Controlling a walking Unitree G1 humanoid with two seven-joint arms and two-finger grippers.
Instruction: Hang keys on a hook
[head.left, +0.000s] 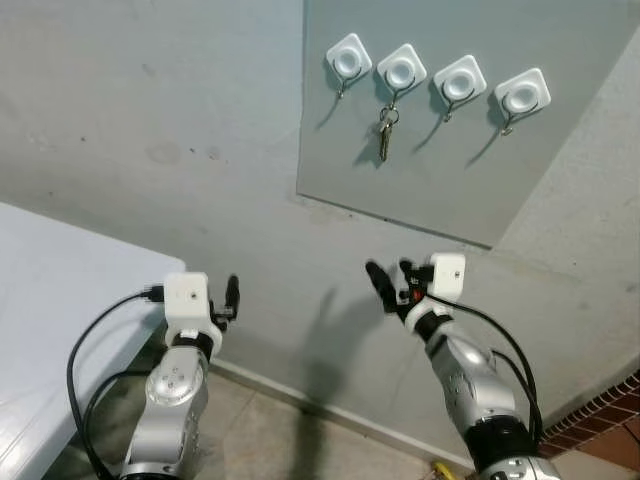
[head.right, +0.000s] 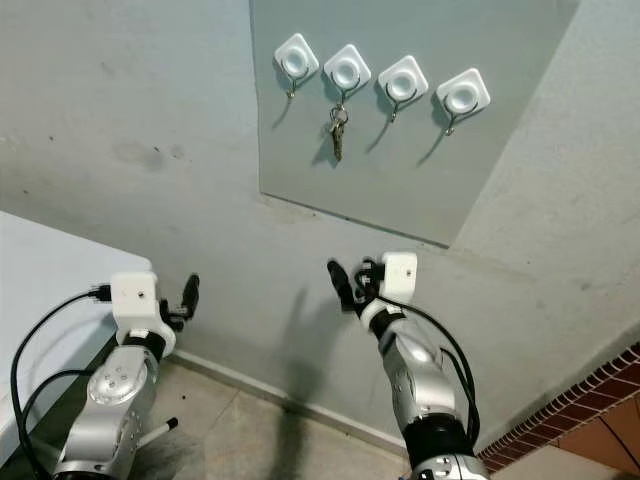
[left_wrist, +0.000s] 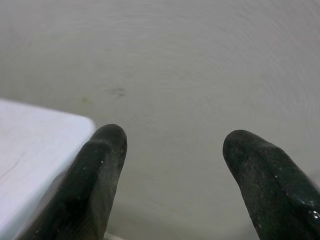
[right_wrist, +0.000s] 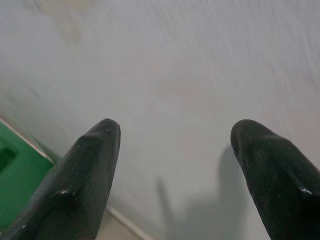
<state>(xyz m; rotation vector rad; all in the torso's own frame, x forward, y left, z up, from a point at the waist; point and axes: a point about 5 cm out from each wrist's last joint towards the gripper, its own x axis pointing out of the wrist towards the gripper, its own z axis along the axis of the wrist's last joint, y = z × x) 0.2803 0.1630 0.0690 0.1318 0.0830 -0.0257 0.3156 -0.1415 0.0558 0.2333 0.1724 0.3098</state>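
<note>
on your far left you have the corner of a white table (head.left: 40, 300), its edge running close to the grey wall (head.left: 150, 120). just right of it your left gripper (head.left: 231, 296) is raised in front of the wall, low down, with a white camera block at its wrist and black cables looping off the silver arm. in the left wrist view its two black fingers (left_wrist: 100, 170) stand well apart with nothing between them, the wall ahead and the table corner beside one finger.

further right, above both arms, a smooth grey panel (head.left: 450, 190) is fixed to the wall and carries four white square hooks in a row. going across: the first hook (head.left: 349, 60) is bare, the second hook (head.left: 401, 70) holds the keys (head.left: 386, 132), which hang from it by a ring and dangle against the panel, and the third hook (head.left: 460, 81) and fourth hook (head.left: 522, 96) are bare.

below the panel your right gripper (head.left: 392, 278) is lifted toward the wall, well under the keys and apart from them. its fingers (right_wrist: 95, 165) are spread wide and empty in the right wrist view, with the wall ahead and a green patch by one finger. at the lower right corner you can see a strip of red brick (head.left: 610, 415).
</note>
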